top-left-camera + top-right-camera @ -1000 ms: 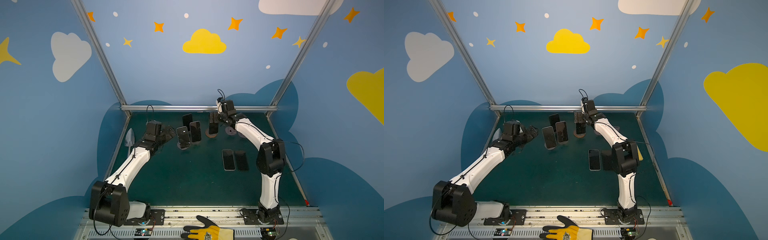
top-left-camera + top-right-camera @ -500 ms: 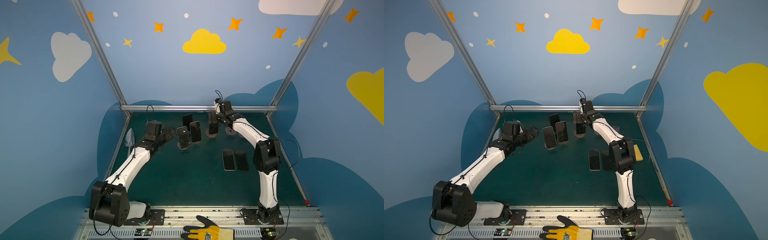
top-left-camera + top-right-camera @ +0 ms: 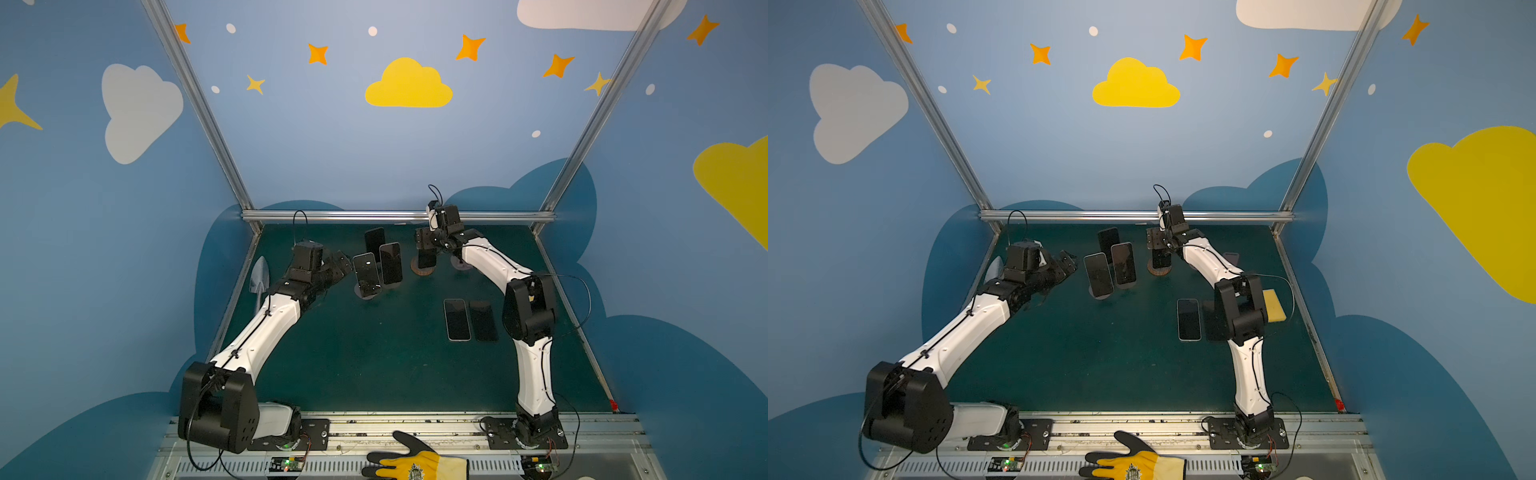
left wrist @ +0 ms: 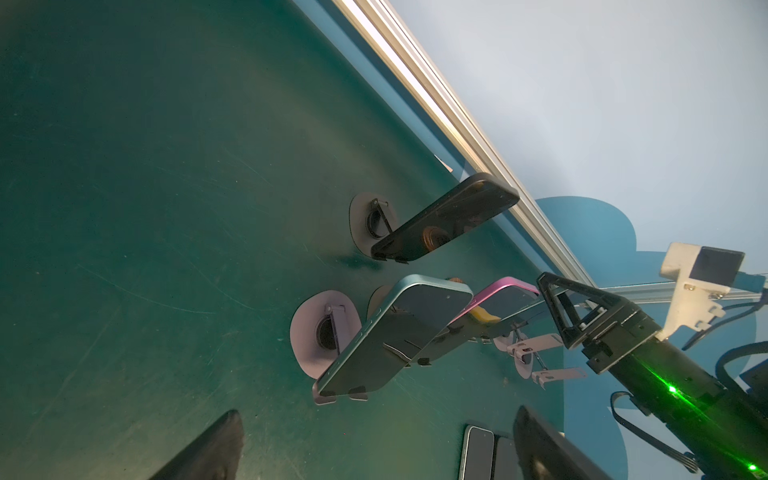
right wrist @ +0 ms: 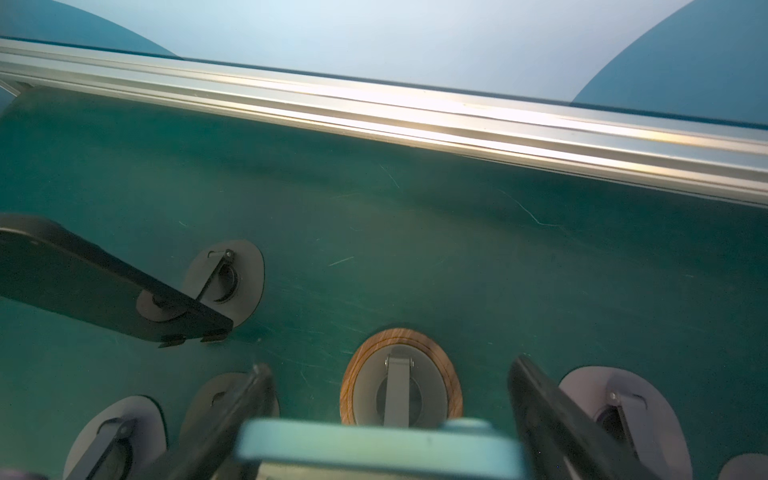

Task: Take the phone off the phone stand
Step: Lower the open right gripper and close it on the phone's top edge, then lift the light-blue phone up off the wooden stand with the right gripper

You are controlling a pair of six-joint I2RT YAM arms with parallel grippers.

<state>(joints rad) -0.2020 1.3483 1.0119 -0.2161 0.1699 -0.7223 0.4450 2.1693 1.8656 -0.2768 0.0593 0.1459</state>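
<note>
Our right gripper (image 5: pixel 388 368) has just closed in on the edges of the phone (image 5: pixel 374 444) on its wooden stand (image 5: pixel 353 374), ready to lift, while our left gripper (image 3: pixel 344 264) hangs open.

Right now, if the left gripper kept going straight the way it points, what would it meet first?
Probably the teal-edged phone on the lilac stand: the left gripper points at it from close by, though depth is unclear.
</note>
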